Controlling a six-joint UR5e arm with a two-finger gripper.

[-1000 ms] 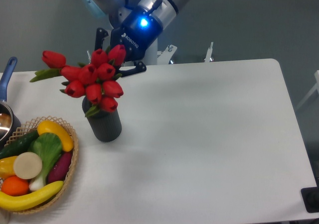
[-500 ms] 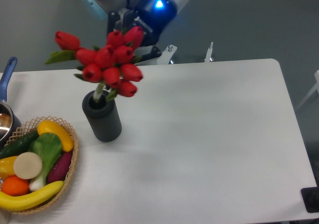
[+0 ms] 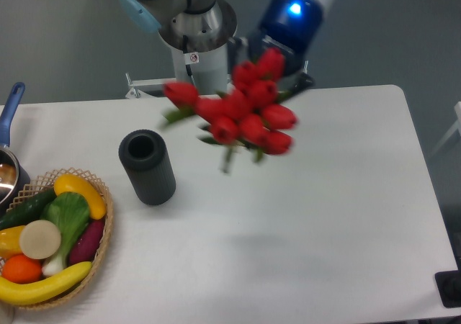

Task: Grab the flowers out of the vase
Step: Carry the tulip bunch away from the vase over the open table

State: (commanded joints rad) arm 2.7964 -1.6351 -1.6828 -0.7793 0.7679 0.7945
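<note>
The flowers (image 3: 245,117) hang in the air above the bench (image 3: 302,216), clear of the vase (image 3: 147,167) and well to its right, nearer the far edge than the near one. The bunch is blurred; its red buds spread from one that points left to a cluster on the right, with short green stems and a leaf showing below. The fingers (image 3: 288,75) sit behind the top of the bunch, under the wrist with its blue light, and the buds hide most of them, so it cannot be told from this view how they stand; the flowers hang right at them with nothing else beneath.

The vase stands upright on the left part of the bench, its round mouth open and dark, with no stems in it. Just beside it, at the near left corner, a wicker basket (image 3: 101,255) holds a yellow banana, an orange, a cucumber, a leafy green and other produce. At the left edge, a pot with a blue handle (image 3: 10,104) is partly cut off by the frame.
</note>
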